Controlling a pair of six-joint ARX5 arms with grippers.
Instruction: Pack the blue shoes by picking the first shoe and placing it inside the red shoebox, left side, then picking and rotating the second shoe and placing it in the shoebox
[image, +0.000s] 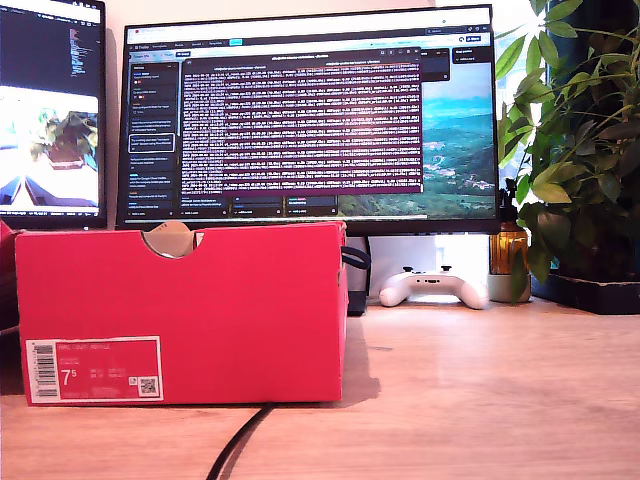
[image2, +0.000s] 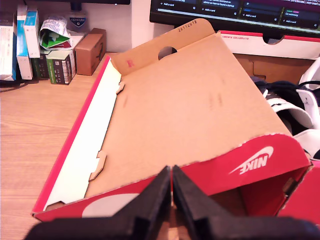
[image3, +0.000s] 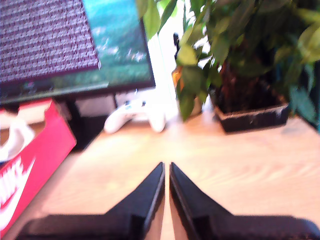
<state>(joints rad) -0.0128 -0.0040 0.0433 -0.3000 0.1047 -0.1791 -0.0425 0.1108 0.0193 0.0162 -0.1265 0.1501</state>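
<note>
1. My first gripper (image2: 171, 200), black with two wedge-shaped fingers, is pressed shut with nothing between its tips, hanging just over the near red end wall of the box.
2. My second gripper (image3: 166, 192), the same black pair of fingers, is also closed on nothing, above bare wooden desk (image3: 240, 160).
3. The bright pinkish-red cardboard shoebox (image: 190, 310) stands on the desk at the exterior view's left, its white barcode label marked 7.5 facing out and a half-round notch cut in its top edge.
4. In the first wrist view its hinged brown cardboard lid (image2: 195, 110) stands tilted open.
5. Beside that lid, inside the box, the navy shoes with white stripes (image2: 292, 112) show only partly.
6. A white game controller (image: 434, 288) lies behind the box near a potted green plant (image: 575, 150), below a wide monitor (image: 310, 120).
</note>
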